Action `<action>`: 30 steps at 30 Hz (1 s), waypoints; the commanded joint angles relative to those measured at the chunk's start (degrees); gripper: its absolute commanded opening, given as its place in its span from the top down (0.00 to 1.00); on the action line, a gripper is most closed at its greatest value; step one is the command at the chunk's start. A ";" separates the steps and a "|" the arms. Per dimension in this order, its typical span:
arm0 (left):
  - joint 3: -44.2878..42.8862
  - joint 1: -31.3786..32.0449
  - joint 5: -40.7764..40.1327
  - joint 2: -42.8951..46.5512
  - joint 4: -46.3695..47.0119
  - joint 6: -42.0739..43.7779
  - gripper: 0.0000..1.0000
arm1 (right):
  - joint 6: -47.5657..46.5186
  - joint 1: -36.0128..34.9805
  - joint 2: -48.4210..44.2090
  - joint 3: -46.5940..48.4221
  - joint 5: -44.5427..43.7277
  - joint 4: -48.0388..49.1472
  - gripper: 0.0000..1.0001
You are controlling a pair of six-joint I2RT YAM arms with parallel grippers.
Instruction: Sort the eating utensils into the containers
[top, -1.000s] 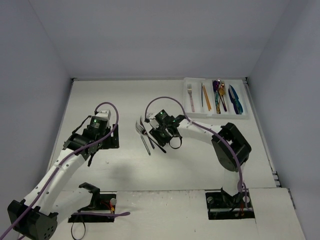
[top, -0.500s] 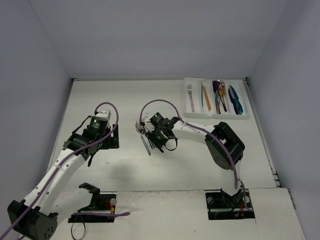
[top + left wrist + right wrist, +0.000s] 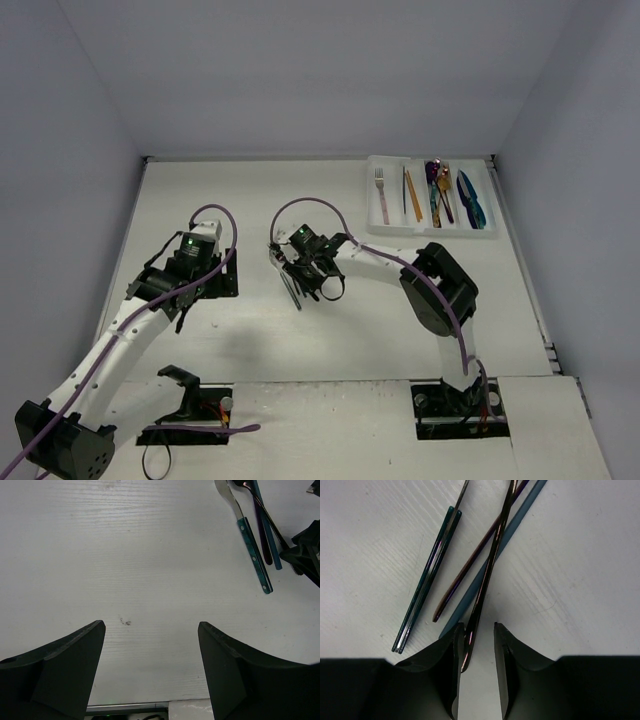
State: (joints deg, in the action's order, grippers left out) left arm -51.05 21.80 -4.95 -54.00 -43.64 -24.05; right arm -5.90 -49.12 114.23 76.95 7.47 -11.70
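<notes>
Several loose eating utensils [image 3: 288, 272] lie crossed at mid-table. In the right wrist view they show as a dark purple handle [image 3: 487, 570], a blue handle [image 3: 517, 515], a thin bronze one [image 3: 465, 572] and a teal one [image 3: 425, 580]. My right gripper [image 3: 476, 626] [image 3: 302, 272] straddles the end of the thin bronze handle. That handle touches one finger, with a gap to the other. My left gripper [image 3: 150, 630] [image 3: 222, 280] hangs wide open over bare table. The teal handle [image 3: 254, 555] lies at the far right of the left wrist view. The containers are the slots of a white tray [image 3: 372, 200].
The tray at the back right holds a silver fork [image 3: 381, 193], a gold stick [image 3: 407, 190], purple, gold and teal spoons [image 3: 437, 190] and blue pieces [image 3: 471, 198]. Grey walls close in the table on three sides. The arm bases [image 3: 460, 405] sit at the near edge.
My right gripper has slid left onto the utensil pile and narrowed its jaws round the thin bronze handle. The left arm has not moved.
</notes>
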 commanded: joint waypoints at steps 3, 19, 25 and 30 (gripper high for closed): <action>-0.81 0.26 -0.15 1.26 1.36 0.85 0.28 | 1.06 0.60 -0.06 -3.03 -5.89 -0.60 0.75; -0.79 0.26 0.19 1.81 1.39 1.03 0.28 | -3.80 4.10 0.02 0.76 -1.73 -2.68 0.70; -0.55 0.26 0.38 2.69 1.27 0.65 0.28 | -6.17 2.80 6.04 7.98 0.04 -3.97 0.68; -0.72 0.26 0.29 2.84 1.10 0.50 0.29 | -7.52 2.80 10.30 13.34 0.69 -5.23 0.73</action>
State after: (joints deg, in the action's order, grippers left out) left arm -51.03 21.80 -4.54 -51.86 -43.66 -24.05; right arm -11.09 -46.33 121.03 86.81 7.02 -13.75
